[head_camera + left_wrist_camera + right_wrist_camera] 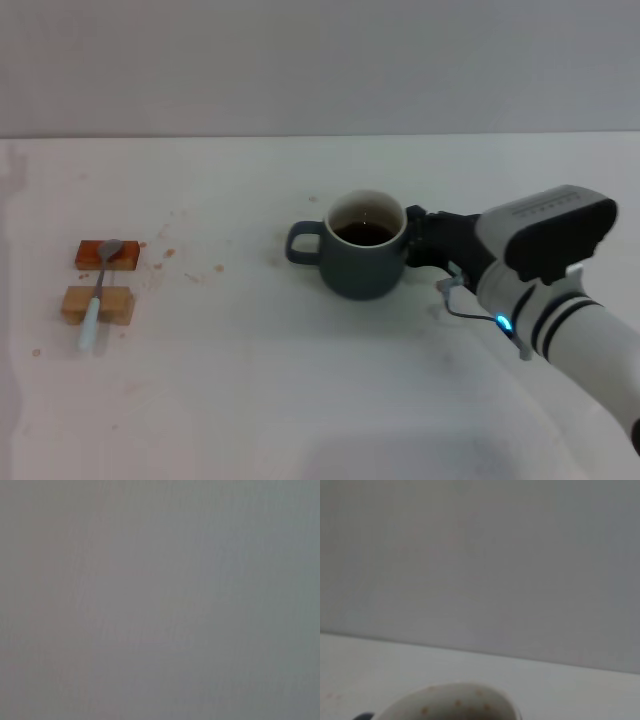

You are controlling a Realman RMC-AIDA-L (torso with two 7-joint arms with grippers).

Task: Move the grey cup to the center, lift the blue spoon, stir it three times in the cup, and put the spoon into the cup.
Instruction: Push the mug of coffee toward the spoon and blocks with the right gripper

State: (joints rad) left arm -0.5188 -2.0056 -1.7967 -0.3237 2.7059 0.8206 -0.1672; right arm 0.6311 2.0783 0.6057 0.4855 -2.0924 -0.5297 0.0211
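Cup-moving step in hand: right hand [418,240], gripper closed, holds the grey cup [360,262] mid-bench [300,400]; next, the blue spoon [97,295], resting across two blocks, needs lifting.

Right arm at work; left arm out of sight.
Right arm reaches in from lower right, forearm angled up-left, dark right gripper [418,240] leading.

White right arm [570,320], black stripes, blue light, grey wrist housing
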